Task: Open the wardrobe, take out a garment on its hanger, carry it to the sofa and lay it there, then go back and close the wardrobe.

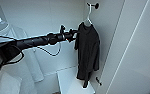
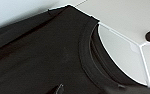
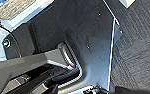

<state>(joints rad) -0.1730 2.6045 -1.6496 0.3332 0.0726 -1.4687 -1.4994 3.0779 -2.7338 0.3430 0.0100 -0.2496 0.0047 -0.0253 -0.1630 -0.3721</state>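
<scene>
garment [image 1: 88, 52] hung on hanger [image 1: 89, 15] from peg in open wardrobe [image 1: 66, 25], touching/just ahead of left gripper [image 1: 74, 35] | step: take-out, grip at shoulder/collar judged | jaw state can't be told | next: hook must be lifted off peg w/o fabric slipping

Head view: even, soft light inside wardrobe [image 1: 131, 37]; white panels bright, near washed out. Garment [image 1: 88, 50] reads as near-solid black mass, folds barely visible; faint shadow on wall behind it. Whole picture soft and blocky, edges smeared; straight panel lines lean with wide-angle distortion. Left wrist view: black fabric dim, pale background bright, hanger [image 2: 143, 60] edges blurred. Right wrist view: dark robot plate with dull glare, carpet [image 3: 138, 50] texture soft.
</scene>
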